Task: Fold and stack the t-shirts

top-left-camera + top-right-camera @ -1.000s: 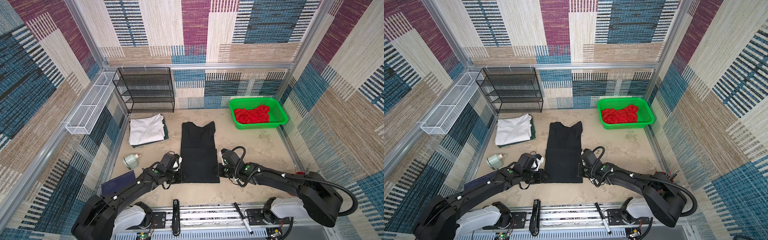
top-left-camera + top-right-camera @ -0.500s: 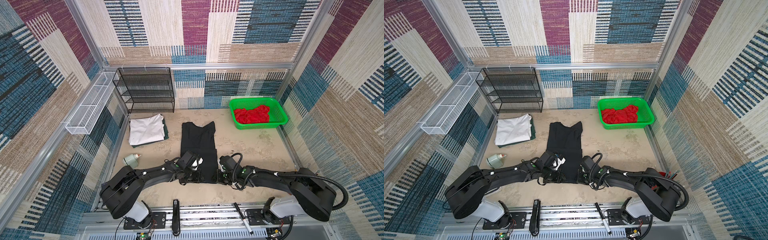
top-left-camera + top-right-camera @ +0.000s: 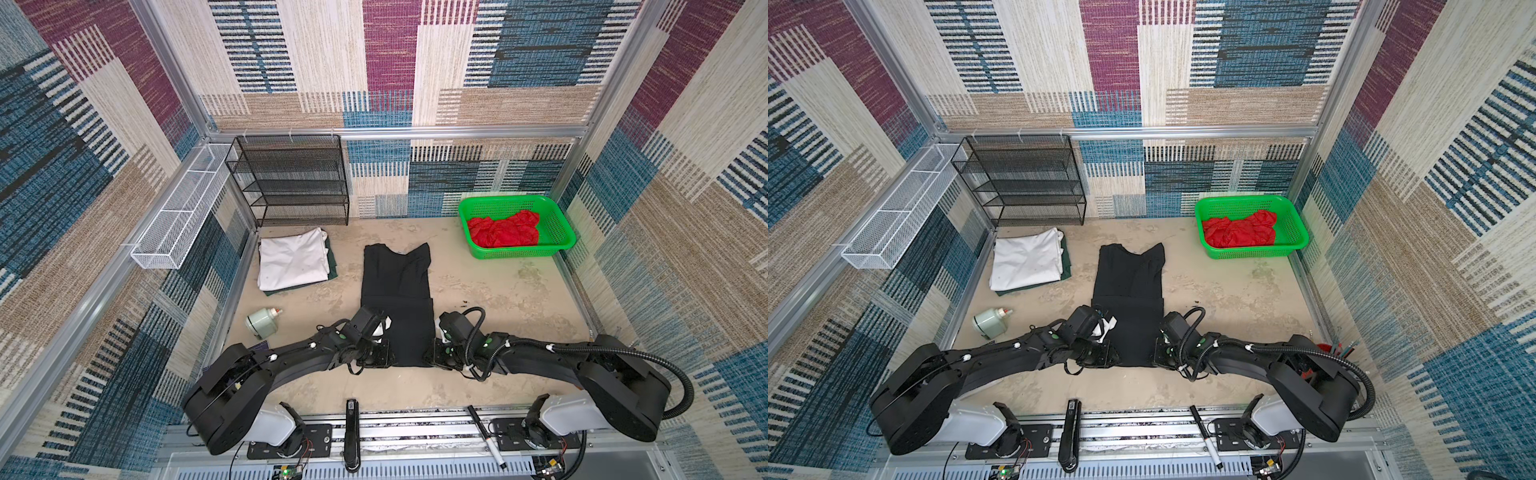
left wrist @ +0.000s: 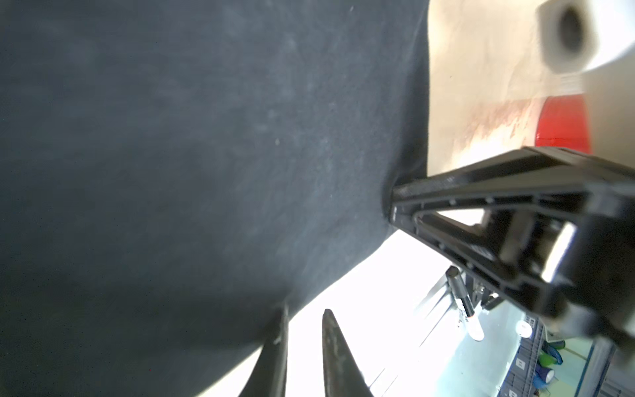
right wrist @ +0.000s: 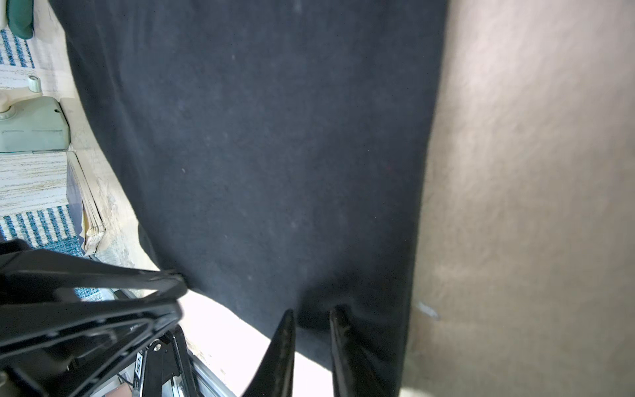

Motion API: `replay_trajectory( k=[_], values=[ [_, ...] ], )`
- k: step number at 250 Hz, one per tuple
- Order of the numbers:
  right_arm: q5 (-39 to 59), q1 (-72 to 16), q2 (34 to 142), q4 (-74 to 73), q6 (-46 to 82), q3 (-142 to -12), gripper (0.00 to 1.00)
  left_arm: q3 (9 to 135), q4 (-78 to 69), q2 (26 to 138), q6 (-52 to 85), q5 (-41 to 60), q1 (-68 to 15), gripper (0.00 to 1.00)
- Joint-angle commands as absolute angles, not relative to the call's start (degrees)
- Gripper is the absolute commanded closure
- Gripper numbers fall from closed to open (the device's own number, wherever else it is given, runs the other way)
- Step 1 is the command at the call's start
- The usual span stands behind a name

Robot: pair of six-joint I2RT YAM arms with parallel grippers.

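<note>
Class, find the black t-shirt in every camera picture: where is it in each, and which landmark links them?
Top view: black t-shirt at the centre.
Top view: black t-shirt at the centre too.
Left wrist: black t-shirt fills most of the picture.
Right wrist: black t-shirt runs through the middle.
Shared landmark: the sandy table beside it.

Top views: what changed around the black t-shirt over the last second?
Both arms shifted at the flat black cloth t-shirt: the left gripper went right, from its left edge onto its near part by the hem, and the right gripper drew back a little to its near right corner. Whether they clamp the hem is unclear. The shirt itself, the folded white t-shirt and the crumpled red t-shirt in the green plastic basket stayed put.
</note>
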State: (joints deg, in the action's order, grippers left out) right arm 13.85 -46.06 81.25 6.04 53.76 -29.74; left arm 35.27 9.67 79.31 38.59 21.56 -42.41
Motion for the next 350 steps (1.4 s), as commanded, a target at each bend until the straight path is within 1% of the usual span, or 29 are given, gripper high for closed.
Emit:
replay_trajectory(
  k=[1,33,61,85,120,156,180,198,219,244,274,314,350],
  values=[
    [10.37,-46.05,82.16,17.32,53.86,-28.97,0.77,33.65,11.10,77.44,39.30,17.82,-41.54,0.78],
    [10.28,-46.05,82.34,17.59,53.46,-29.65,0.77,34.07,11.92,81.64,38.52,19.98,-40.59,0.78],
    [10.11,-46.05,82.09,18.37,53.50,-29.86,0.77,34.24,13.16,84.64,38.49,19.96,-40.58,0.80],
    [9.37,-45.97,80.95,19.95,53.65,-29.76,0.77,33.76,14.58,81.92,38.17,19.57,-40.61,0.80],
    [7.81,-45.79,77.92,22.56,53.72,-30.61,0.76,34.60,21.06,73.48,36.47,17.83,-40.59,0.78],
    [6.15,-45.79,74.54,25.01,53.05,-32.06,0.64,35.16,27.90,67.95,35.47,13.56,-40.43,0.72],
    [6.84,-45.79,73.24,26.57,52.29,-32.11,0.56,34.66,31.26,67.93,34.24,11.61,-40.25,0.64],
    [7.55,-45.79,72.01,26.87,52.11,-31.31,0.51,33.57,30.00,68.37,34.24,13.21,-40.17,0.59],
    [7.41,-45.79,69.89,27.44,52.65,-30.31,0.45,32.52,26.81,69.48,35.24,17.46,-40.16,0.55],
    [6.44,-45.79,66.78,28.89,53.93,-29.87,0.45,31.72,23.44,70.49,37.52,21.34,-40.51,0.54],
    [5.74,-45.79,64.05,30.90,55.63,-28.92,0.45,30.72,21.08,70.21,40.11,23.20,-41.54,0.54],
    [4.92,-45.79,60.75,32.43,57.10,-27.44,0.45,31.19,21.56,70.40,42.10,22.79,-43.96,0.54],
    [3.86,-45.52,60.56,34.98,57.54,-26.30,0.45,31.08,21.70,71.27,44.72,21.25,-46.33,0.53]
  ],
)
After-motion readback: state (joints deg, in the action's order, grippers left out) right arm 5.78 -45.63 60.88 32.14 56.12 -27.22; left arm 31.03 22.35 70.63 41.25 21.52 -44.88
